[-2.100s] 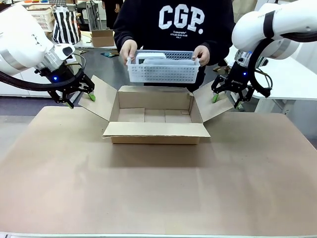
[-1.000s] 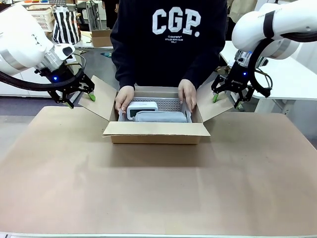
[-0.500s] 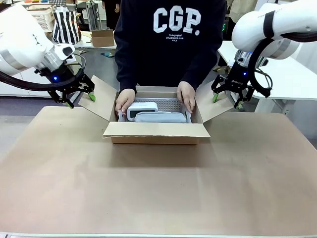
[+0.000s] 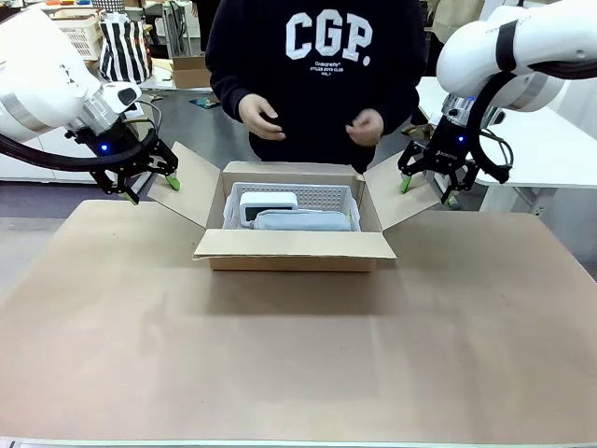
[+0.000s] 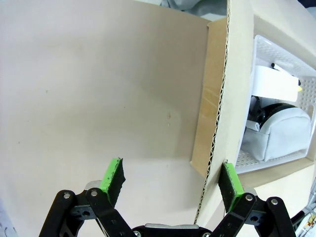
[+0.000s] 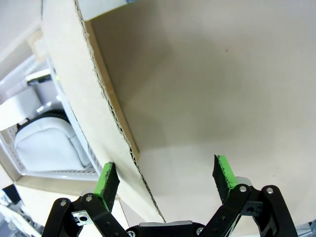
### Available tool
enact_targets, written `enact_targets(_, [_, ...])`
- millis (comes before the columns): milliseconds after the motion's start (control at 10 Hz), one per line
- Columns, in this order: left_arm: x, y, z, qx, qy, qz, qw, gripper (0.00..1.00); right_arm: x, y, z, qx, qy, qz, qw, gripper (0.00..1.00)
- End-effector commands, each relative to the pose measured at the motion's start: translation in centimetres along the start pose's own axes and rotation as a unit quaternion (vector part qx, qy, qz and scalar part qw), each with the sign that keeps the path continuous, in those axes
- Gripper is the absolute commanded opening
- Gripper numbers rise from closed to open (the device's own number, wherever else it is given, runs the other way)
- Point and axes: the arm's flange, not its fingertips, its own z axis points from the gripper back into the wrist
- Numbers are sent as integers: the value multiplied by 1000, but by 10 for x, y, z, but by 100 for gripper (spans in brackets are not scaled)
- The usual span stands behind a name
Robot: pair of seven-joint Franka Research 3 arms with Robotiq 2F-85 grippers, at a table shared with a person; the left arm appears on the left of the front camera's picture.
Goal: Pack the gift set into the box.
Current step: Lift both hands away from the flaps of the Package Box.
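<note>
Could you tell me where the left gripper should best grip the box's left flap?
Pinch the left flap at its free outer edge, coming from outside. It is thin board slanting up and outward, and that edge lies between the fingers of the open left gripper.

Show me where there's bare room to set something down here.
The table is bare from the box to the near edge. Crowded: inside the box, filled by the basket, and at its side flaps, where the left gripper and right gripper stand open.
</note>
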Motion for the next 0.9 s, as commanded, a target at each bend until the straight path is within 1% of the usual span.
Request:
enact_targets(0, [-2,-1,2,10,-4,5,1000,100,0,1,3,-11,-2,-6,1000,100])
enact_targets(800, [-2,-1,2,10,-4,5,1000,100,0,1,3,-11,-2,-6,1000,100])
